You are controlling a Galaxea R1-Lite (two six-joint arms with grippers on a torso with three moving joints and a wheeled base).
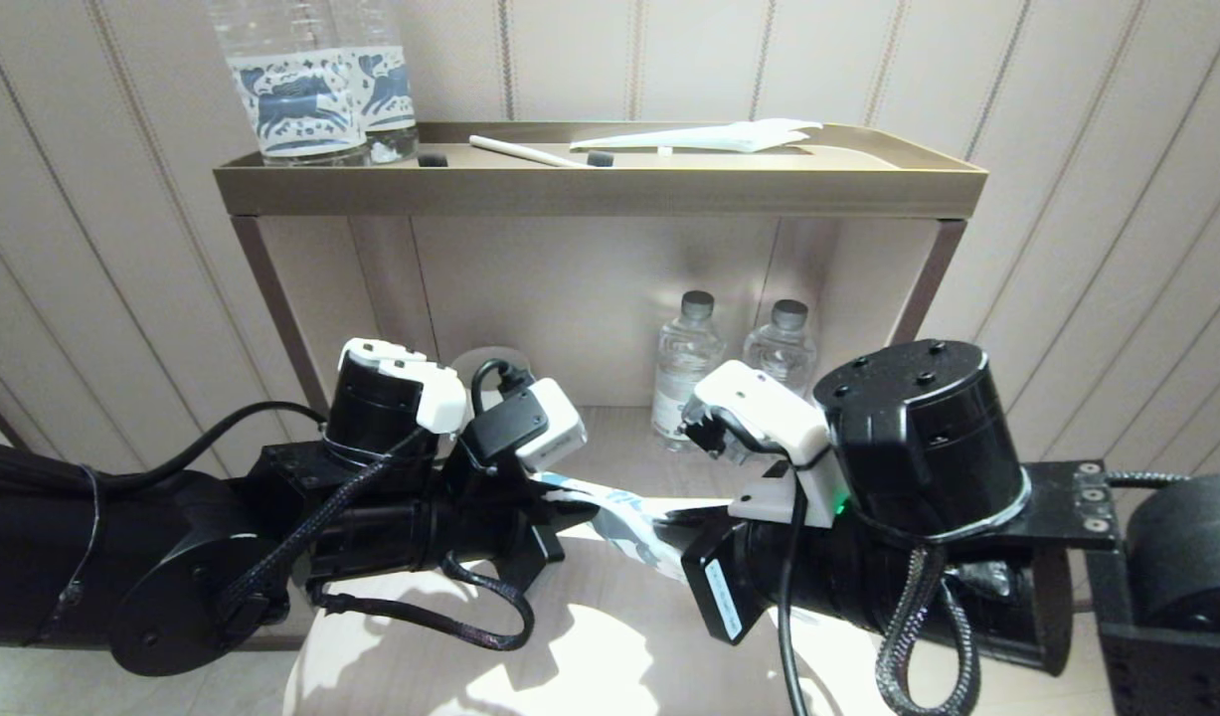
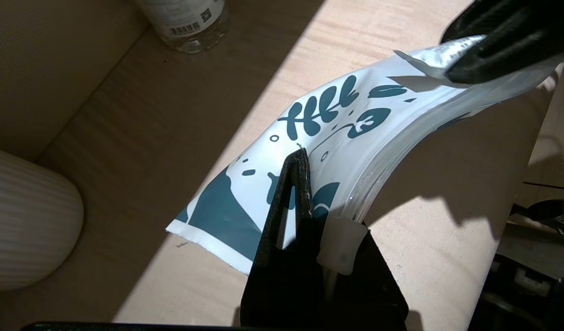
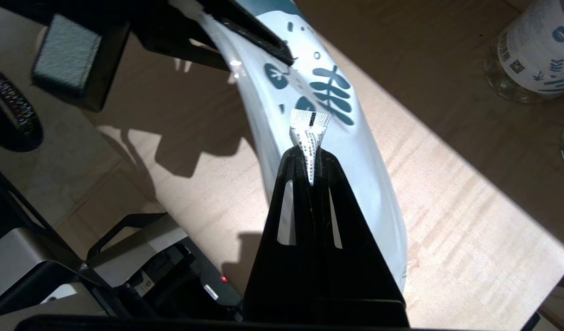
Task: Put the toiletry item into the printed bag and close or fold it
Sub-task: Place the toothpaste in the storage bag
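Note:
The printed bag (image 1: 621, 519), white with dark blue flowers and shapes, hangs bowed between my two grippers just above the pale wooden surface. My left gripper (image 1: 568, 505) is shut on one end of it; in the left wrist view the closed tips (image 2: 301, 158) pinch the printed bag (image 2: 355, 124) near its long edge. My right gripper (image 1: 671, 517) is shut on the toiletry item, its tips (image 3: 309, 154) clamping a small grid-printed packet. The toiletry item is visible in both wrist views.
Two clear bottles (image 1: 687, 363) (image 1: 781, 343) stand at the back of the lower shelf. The brass tray (image 1: 600, 189) on top carries labelled bottles (image 1: 301, 94), a white stick (image 1: 520, 151) and a white packet (image 1: 709, 137). A white ribbed object (image 2: 24, 220) sits beside the left gripper.

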